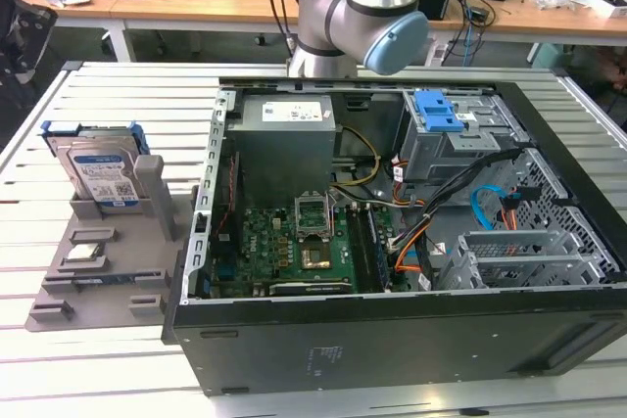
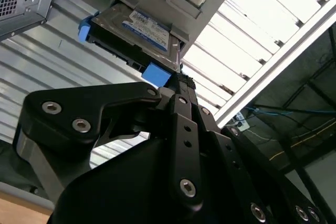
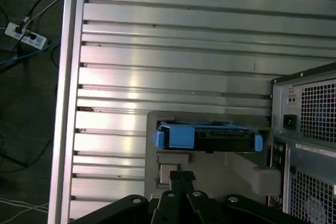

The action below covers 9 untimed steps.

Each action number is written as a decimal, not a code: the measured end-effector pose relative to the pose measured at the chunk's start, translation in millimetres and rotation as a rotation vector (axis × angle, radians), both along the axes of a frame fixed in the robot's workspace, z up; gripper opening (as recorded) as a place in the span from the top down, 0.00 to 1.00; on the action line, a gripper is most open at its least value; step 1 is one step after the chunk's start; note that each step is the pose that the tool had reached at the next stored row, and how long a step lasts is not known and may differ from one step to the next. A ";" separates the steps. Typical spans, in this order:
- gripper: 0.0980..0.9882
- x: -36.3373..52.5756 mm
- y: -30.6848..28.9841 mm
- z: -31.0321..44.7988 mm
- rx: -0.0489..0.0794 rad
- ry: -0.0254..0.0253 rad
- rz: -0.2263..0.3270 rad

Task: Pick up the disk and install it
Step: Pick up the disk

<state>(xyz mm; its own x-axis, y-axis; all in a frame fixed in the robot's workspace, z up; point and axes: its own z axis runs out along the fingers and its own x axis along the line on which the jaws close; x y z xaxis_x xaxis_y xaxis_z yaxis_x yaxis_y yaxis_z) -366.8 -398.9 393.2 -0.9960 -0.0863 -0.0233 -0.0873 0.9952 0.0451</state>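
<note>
The disk [image 1: 98, 168] is a silver hard drive with a white-and-blue label and blue rails. It stands on edge in a grey holder [image 1: 98, 271] at the exterior view's left, beside the open computer case [image 1: 392, 242]. Both wrist views show the disk [image 2: 142, 27] [image 3: 210, 137] from above, still seated in the holder. My gripper [image 2: 181, 83] [image 3: 181, 176] hovers well above the disk and apart from it, black fingers shut together with nothing between them. The arm's elbow [image 1: 362, 17] rises behind the case.
A drive cage with a blue latch [image 1: 441, 115] sits in the case's far right corner, with cables and a motherboard [image 1: 304, 242] below it. A small silver chip [image 1: 86, 250] lies on the holder. The slatted metal table [image 1: 118, 95] ends close to the holder.
</note>
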 end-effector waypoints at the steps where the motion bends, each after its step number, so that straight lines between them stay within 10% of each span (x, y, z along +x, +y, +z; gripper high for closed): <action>1: 0.99 0.0 0.0 0.0 0.000 0.0000 0.023; 9: 0.99 0.0 0.0 0.0 0.000 0.0000 0.182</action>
<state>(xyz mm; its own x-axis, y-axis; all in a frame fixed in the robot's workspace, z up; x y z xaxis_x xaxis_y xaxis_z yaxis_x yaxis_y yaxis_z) -366.8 -398.8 393.2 -0.9640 -0.2648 -0.0233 -0.2656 0.9630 0.0451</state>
